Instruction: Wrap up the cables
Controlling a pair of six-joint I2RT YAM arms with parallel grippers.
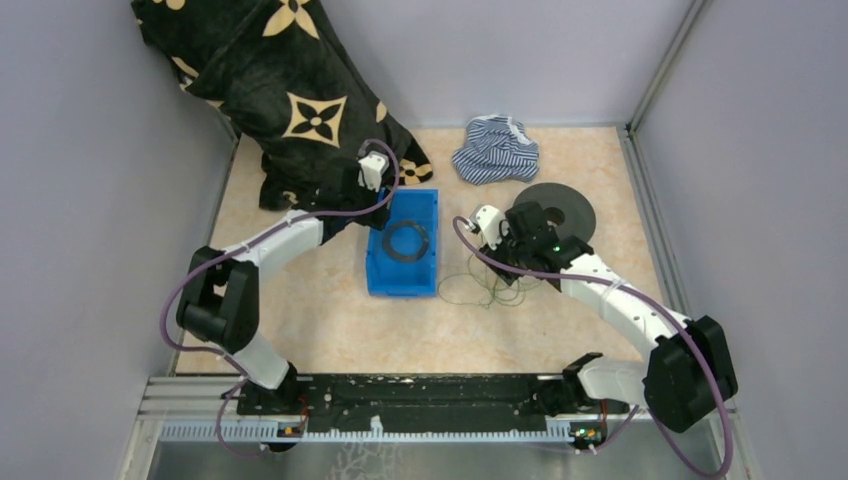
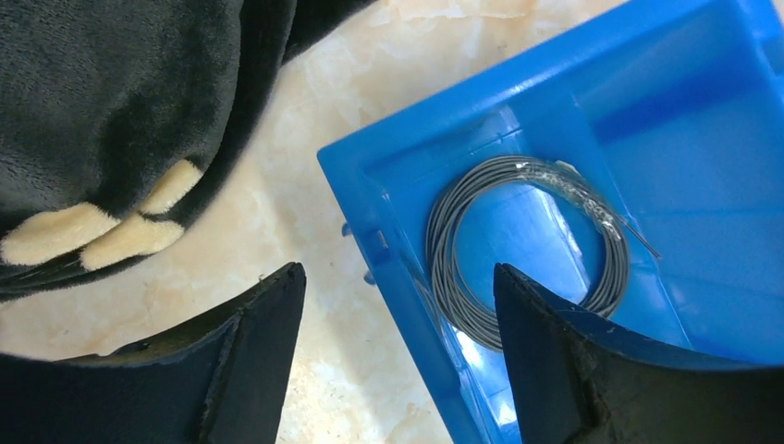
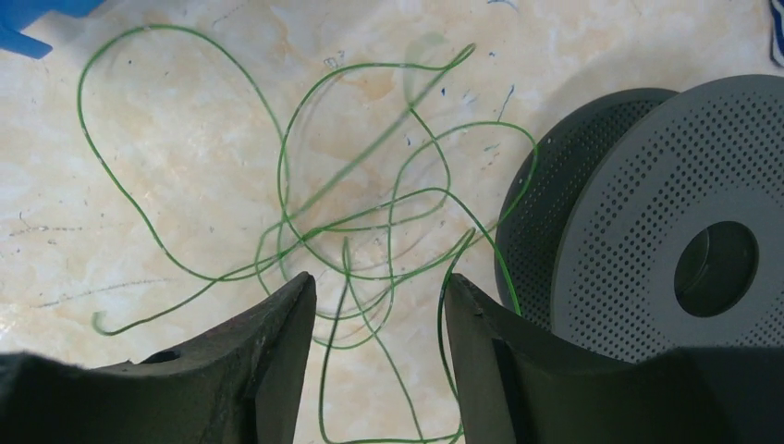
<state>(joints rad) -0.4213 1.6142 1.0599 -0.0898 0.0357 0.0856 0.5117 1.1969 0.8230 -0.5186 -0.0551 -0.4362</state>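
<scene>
A thin green cable (image 3: 277, 176) lies in loose tangled loops on the marble tabletop, left of a black perforated spool (image 3: 666, 231). My right gripper (image 3: 379, 277) hangs open just above it, a few strands running between the fingers and gripped by neither. From above, the loops (image 1: 480, 290) lie under the right gripper (image 1: 503, 265). A second cable (image 2: 442, 259), grey and wound into a neat coil, rests in the blue bin (image 2: 370, 176). Open too, my left gripper (image 2: 398, 270) straddles the bin's left wall, holding nothing.
A black blanket with gold flower motifs (image 1: 280, 90) is heaped at the back left, just short of the bin's far corner. A striped cloth (image 1: 497, 150) is bunched at the back. The spool (image 1: 560, 207) sits beside the right arm. Grey walls enclose the table.
</scene>
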